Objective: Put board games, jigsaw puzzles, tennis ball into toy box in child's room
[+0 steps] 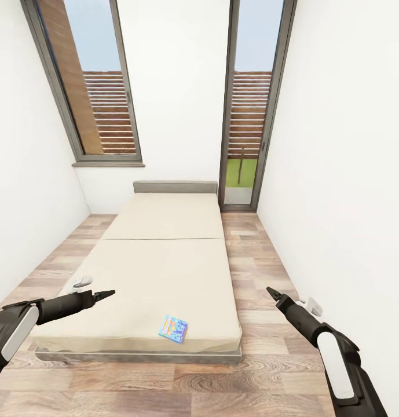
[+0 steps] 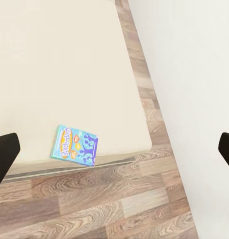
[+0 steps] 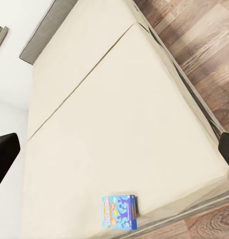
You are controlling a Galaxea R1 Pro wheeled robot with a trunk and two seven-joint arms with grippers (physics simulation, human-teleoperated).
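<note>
Head view showed a blue board game [image 1: 174,328] lying flat near the bed's [image 1: 164,260] foot edge. Left gripper [image 1: 106,295] and right gripper [image 1: 273,292] hovered apart from it; whether their jaws were released or clenched could not be told.

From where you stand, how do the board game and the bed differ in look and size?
The board game is small, bright blue with printed cartoon figures; the bed is large and plain cream-beige. The game is one flat box lying near the bed's foot edge; the bed's surface is split by a seam into two parts. Both are flat and rectangular.
</note>
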